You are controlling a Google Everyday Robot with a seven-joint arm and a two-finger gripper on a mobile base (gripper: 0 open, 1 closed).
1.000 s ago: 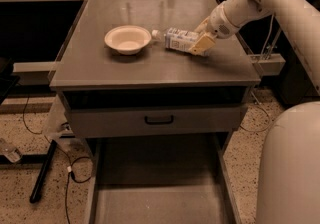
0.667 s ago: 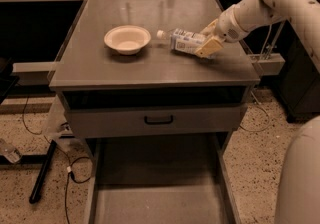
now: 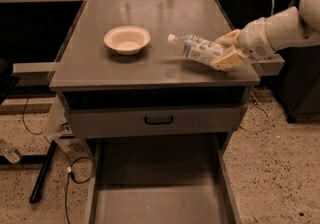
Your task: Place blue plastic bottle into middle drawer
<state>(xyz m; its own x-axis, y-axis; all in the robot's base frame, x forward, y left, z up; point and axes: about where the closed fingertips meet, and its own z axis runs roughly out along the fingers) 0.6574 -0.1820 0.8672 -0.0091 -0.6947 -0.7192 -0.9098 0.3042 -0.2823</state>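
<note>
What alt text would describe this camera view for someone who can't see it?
The robot's tool grips a blue plastic bottle at the right of a grey cabinet top, near a cream bowl. Below, the middle drawer stands open.

gripper (image 3: 227, 49) above countertop (image 3: 150, 23) right — hides blue plastic bottle (image 3: 196, 50) base | middle drawer (image 3: 155, 204) cropped below

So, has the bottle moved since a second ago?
Yes. The blue plastic bottle, held in the claw right of the bowl, has shifted further right, away from it.
</note>
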